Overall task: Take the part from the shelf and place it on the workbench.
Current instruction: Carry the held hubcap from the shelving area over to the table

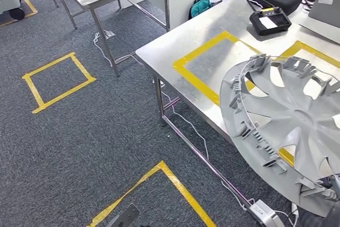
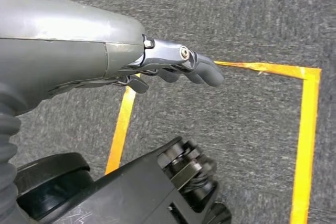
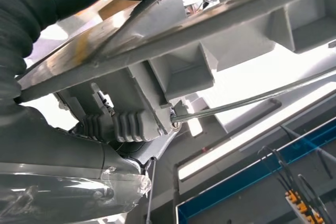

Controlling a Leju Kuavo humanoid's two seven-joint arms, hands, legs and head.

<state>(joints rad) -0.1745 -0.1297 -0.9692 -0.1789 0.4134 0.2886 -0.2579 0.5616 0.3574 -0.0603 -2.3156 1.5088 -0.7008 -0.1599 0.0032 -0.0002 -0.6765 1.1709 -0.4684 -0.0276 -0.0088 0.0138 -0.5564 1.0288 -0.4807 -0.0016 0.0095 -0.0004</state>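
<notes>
The right hand (image 3: 118,127) grips the rim of the large grey plastic wheel cover (image 1: 288,126), with a ribbed clip on the inner side. The cover is held tilted above the near edge of the metal workbench (image 1: 188,41), over yellow tape squares (image 1: 200,65). The left hand (image 2: 174,64) holds nothing, its fingers stretched out nearly straight above grey carpet (image 1: 80,147).
</notes>
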